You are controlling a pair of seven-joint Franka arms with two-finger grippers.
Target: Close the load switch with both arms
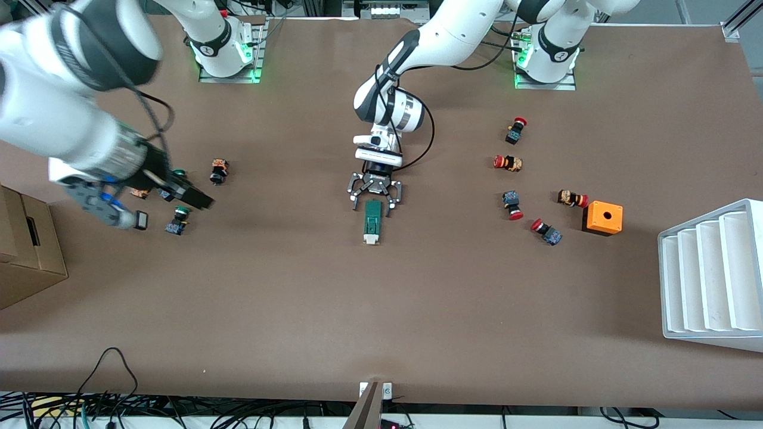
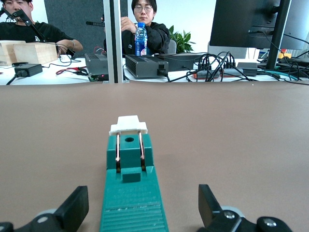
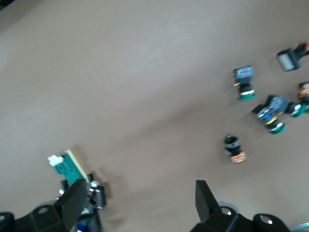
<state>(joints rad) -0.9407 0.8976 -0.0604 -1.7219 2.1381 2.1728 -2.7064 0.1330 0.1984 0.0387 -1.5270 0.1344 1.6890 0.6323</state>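
Observation:
The load switch (image 1: 372, 221) is a narrow dark-green block with a white end piece, lying on the brown table near the middle. The white end points toward the front camera. My left gripper (image 1: 374, 194) is low at the switch's green end, open, with a finger on each side and a gap to the block. The left wrist view shows the switch (image 2: 130, 193) between my open left fingers (image 2: 75, 208). My right gripper (image 1: 170, 208) is open and empty in the air over the green-capped push buttons. The right wrist view shows the switch (image 3: 67, 164) a long way off.
Green-capped push buttons (image 1: 177, 219) lie toward the right arm's end. Red-capped push buttons (image 1: 508, 162) and an orange box with a hole (image 1: 603, 217) lie toward the left arm's end. A white ribbed tray (image 1: 709, 274) and a cardboard box (image 1: 24, 250) stand at the table's ends.

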